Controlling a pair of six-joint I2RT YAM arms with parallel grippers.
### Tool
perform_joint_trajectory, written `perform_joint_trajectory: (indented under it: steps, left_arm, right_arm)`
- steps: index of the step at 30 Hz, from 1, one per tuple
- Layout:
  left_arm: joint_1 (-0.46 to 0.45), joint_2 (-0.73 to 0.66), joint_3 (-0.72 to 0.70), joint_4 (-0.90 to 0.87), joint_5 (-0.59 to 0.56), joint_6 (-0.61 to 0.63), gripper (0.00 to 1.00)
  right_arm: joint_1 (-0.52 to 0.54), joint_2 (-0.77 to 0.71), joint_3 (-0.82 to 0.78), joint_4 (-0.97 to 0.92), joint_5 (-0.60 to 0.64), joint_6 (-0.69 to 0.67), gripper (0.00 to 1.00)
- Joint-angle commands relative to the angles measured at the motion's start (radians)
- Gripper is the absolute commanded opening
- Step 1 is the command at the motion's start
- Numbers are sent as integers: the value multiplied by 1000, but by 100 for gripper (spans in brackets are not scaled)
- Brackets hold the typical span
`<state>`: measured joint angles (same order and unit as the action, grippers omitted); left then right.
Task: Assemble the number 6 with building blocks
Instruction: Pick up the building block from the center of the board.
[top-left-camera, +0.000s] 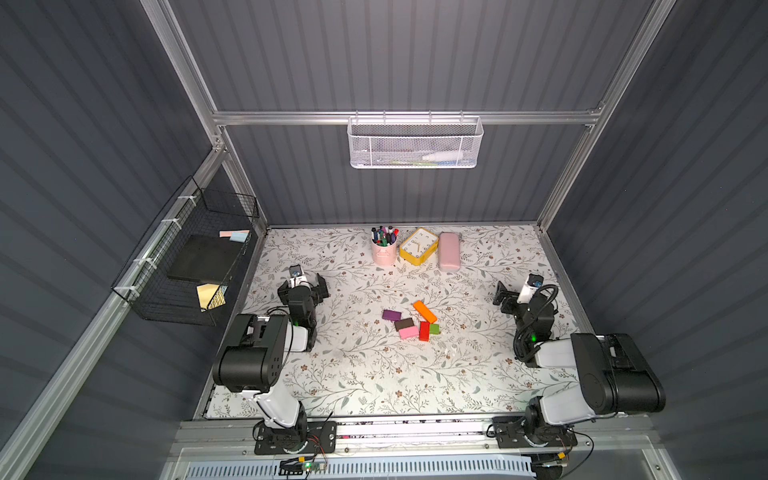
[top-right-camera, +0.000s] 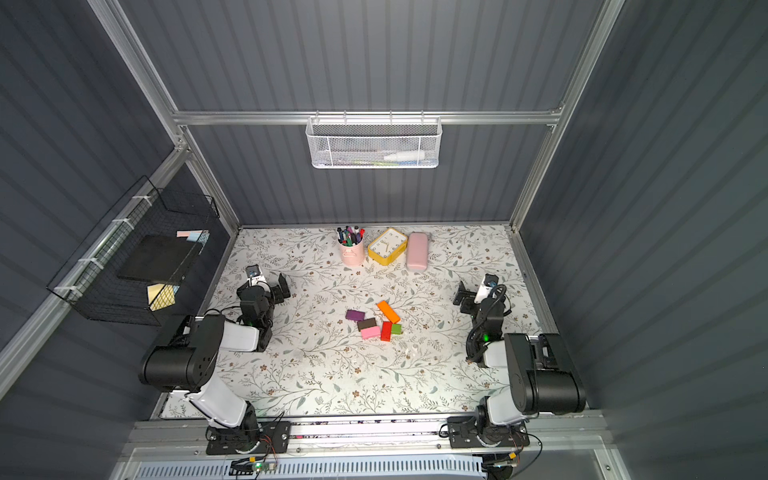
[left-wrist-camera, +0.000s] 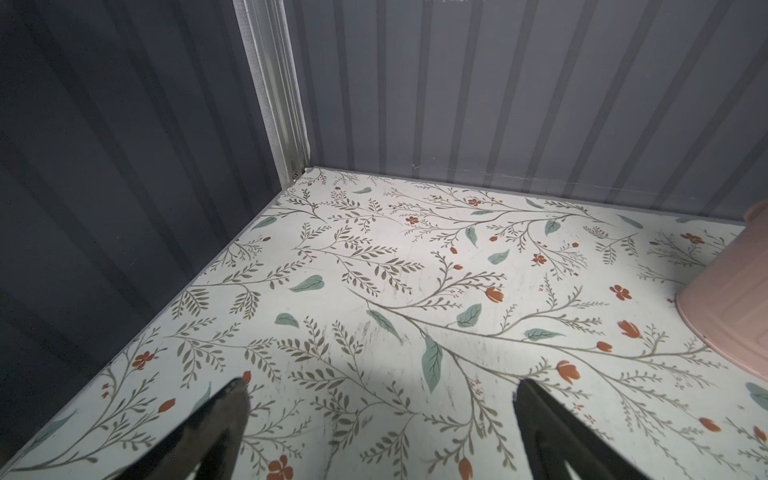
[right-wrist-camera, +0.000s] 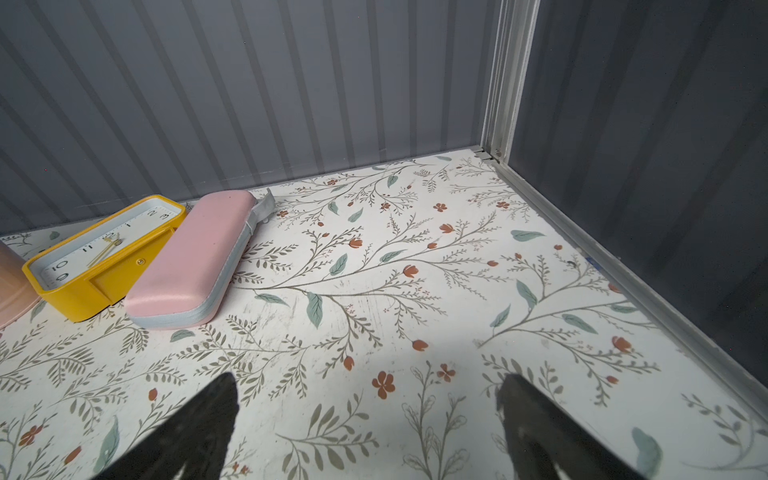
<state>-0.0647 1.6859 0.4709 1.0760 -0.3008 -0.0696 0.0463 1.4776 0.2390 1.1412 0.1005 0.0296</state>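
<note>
Left end effector (left-wrist-camera: 380, 386) and right end effector (right-wrist-camera: 368, 384): jaws spread wide, gripping nothing. The smooth rectangular building blocks (top-left-camera: 404, 324) lie clustered at the middle of the floral-printed surface (top-left-camera: 353, 374), with the long orange bar (top-left-camera: 424, 311) angled at the cluster's edge.

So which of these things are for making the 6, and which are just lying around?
For the 6: orange bar, purple block, brown block, pink block, red block, green cube.

Just lying about: pen cup, clock, pink case, white basket, black basket.
</note>
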Motion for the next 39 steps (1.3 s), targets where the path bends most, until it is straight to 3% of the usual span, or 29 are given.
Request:
perform_joint_trajectory:
  steps: [1, 3, 5, 8, 10, 16, 20, 24, 27, 28, 30, 31, 32, 33, 37, 39]
  left_arm:
    - [3, -8, 4, -3, -40, -8, 99]
    - [3, -42, 16, -48, -44, -11, 100]
    - [-1, -87, 28, -105, -30, 5, 99]
    - [-18, -199, 79, -280, -23, 2, 99]
    - [-21, -288, 132, -426, 26, -65, 99]
    - [-38, -430, 298, -767, 142, -214, 99]
    - [-44, -486, 370, -863, 246, -293, 99]
    - [-44, -495, 492, -1035, 466, -337, 100]
    - [-44, -488, 566, -1137, 501, -443, 99]
    - [-44, -488, 566, -1147, 514, -473, 100]
    - [-43, -494, 533, -1068, 617, -502, 99]
    - [-44, -495, 528, -1043, 650, -486, 100]
    - [-44, -489, 531, -1027, 656, -496, 99]
    - [-44, -484, 541, -1038, 671, -500, 99]
    - [-51, -471, 554, -1121, 642, -501, 100]
    - [-78, -501, 532, -1141, 588, -482, 99]
  right_arm:
    - [75, -76, -33, 74, 77, -114, 99]
    - [154, -162, -8, -47, 149, -179, 99]
    - [207, -256, 43, -236, 174, -157, 99]
    - [232, -441, 165, -588, 126, -9, 99]
    - [236, -555, 248, -801, 71, 137, 99]
    - [239, -784, 234, -790, -263, 207, 99]
    - [241, -720, 339, -888, -349, 333, 99]
    - [278, -686, 477, -1027, -335, 505, 99]
    - [287, -725, 490, -939, -345, 577, 99]
    - [283, -740, 504, -940, -441, 599, 99]
    - [287, -790, 503, -981, -433, 662, 99]
    - [288, -805, 421, -843, -442, 719, 99]
    - [287, -807, 349, -684, -468, 722, 99]
    - [287, -794, 335, -690, -478, 730, 99]
    - [328, -647, 491, -1067, -410, 612, 99]
    - [359, -580, 539, -1165, -297, 574, 99]
